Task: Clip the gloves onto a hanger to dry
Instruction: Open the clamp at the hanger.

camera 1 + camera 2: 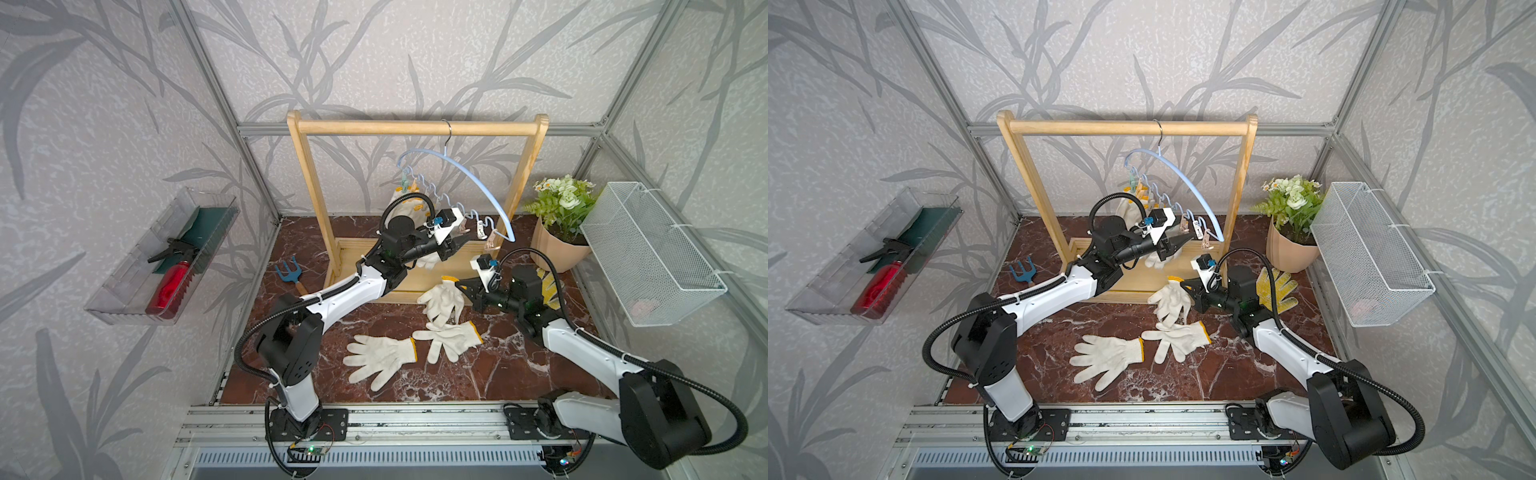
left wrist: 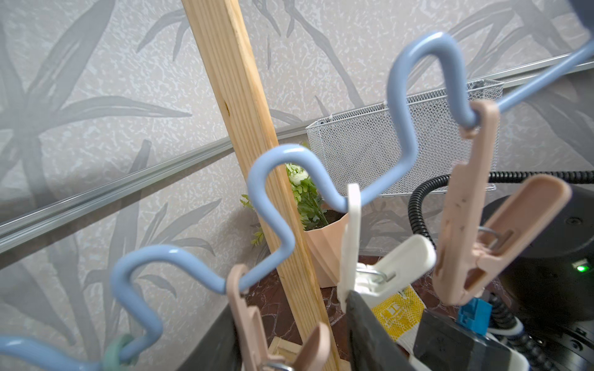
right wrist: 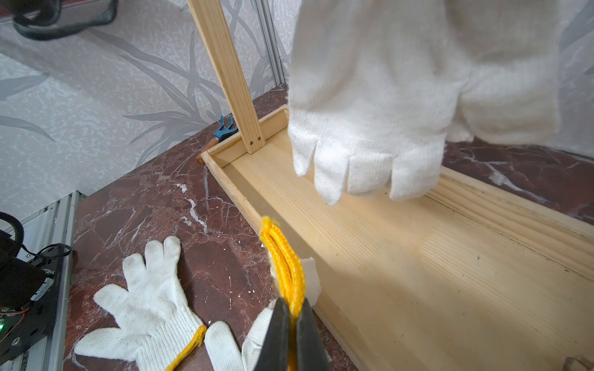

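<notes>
Clamped on an off-white knitted glove's [image 1: 442, 297] yellow cuff, the right claw [image 3: 291, 305] sits below the light-blue plastic hanger's [image 1: 469, 172] clips [image 2: 382, 266], where the left claw [image 1: 460, 243] hangs open.

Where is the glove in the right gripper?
The glove is pinched at its yellow cuff by the right gripper, right of centre in both top views, just in front of the wooden rack's base.

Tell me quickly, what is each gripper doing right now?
Left gripper: open, jaws on either side of a pink clip.
Right gripper: closed on the yellow cuff of a glove.
</notes>
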Controlling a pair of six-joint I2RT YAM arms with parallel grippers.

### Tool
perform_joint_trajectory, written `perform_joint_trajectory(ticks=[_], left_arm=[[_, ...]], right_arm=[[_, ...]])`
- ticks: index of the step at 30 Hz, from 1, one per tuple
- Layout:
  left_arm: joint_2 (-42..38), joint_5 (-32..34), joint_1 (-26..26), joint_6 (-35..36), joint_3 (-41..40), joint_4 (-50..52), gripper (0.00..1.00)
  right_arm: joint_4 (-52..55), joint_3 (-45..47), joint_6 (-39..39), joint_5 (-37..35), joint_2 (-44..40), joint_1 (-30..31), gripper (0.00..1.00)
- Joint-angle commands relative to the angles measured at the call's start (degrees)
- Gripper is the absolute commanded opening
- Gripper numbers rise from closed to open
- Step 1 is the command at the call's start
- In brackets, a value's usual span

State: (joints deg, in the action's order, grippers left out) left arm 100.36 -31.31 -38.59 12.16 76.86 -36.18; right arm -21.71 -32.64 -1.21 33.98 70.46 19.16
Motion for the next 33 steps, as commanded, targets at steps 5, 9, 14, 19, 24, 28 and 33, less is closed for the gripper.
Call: perform_joint_trajectory(ticks=[5, 9, 14, 19, 24, 28, 33], left_arm=[[0.36, 3.66, -0.69, 0.14, 0.97, -1.36, 0.42], [0.12, 4.01, -0.8, 0.25, 0.94, -0.71, 0.32], [-0.27, 3.8, -0.87, 0.32, 1.4, 0.68, 0.22], [-1.14, 3.56, -0.81, 0.6, 1.03, 2.89, 0.13], [-2.5, 3.21, -0.76, 0.33, 0.58, 5.63, 0.04], [-4.29, 0.99, -0.41, 0.67, 1.22, 11.94, 0.0], [-6.7, -3.29, 0.08, 1.52, 1.23, 18.66, 0.0]], right_arm=[[0.75, -0.31, 1.12, -0.31, -1.79, -0.15, 0.0], [0.8, 0.12, 1.21, -0.4, -2.16, -0.16, 0.0], [0.97, 0.04, 1.43, -0.31, -1.84, -0.17, 0.0], [1.84, -1.97, 2.63, 1.61, -0.81, -0.69, 0.0], [4.59, -7.03, 6.13, 8.18, 0.52, -2.59, 0.0], [5.75, -12.18, 7.95, 15.27, 3.01, -5.01, 0.0], [7.03, -18.32, 9.7, 22.26, 7.06, -6.74, 0.0]])
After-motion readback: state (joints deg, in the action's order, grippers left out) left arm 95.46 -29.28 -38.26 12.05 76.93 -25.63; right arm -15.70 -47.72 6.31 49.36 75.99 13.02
